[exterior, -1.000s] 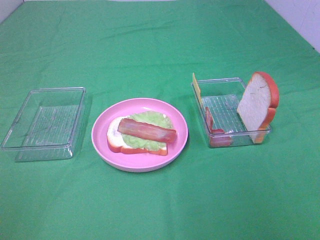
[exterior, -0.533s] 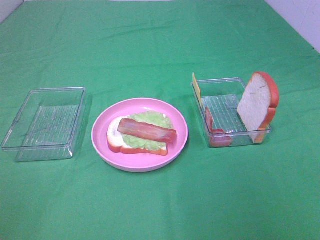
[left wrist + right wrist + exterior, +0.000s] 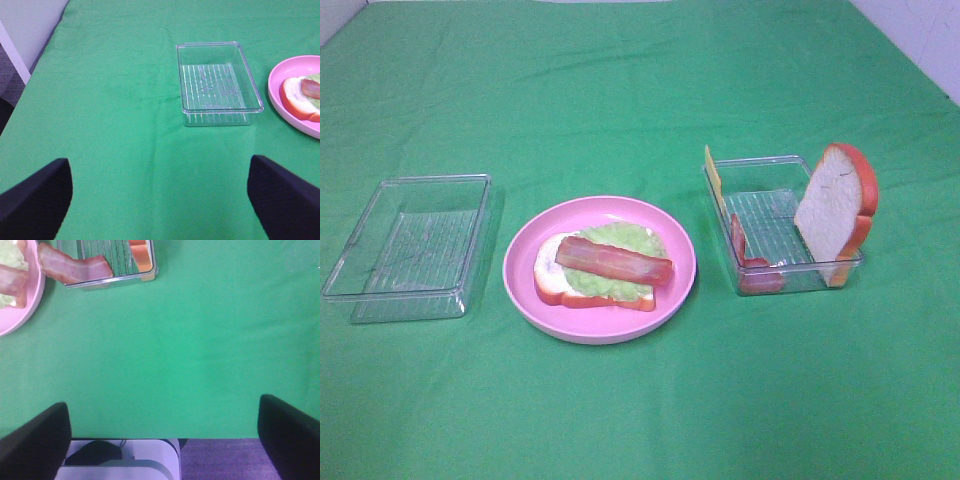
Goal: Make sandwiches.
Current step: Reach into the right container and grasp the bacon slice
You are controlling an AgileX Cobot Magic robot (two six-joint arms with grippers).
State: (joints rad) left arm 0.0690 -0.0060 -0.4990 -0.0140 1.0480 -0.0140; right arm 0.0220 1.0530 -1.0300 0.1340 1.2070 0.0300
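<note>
The left gripper (image 3: 157,162) and right gripper (image 3: 162,405) both gape, jaws wide apart. The half-built toy sandwich (image 3: 603,270) of bread, lettuce and bacon lies on the round pink plate (image 3: 605,322); at its 3 o'clock a white bread slice (image 3: 830,205) stands in a clear plastic tray (image 3: 760,215).
</note>
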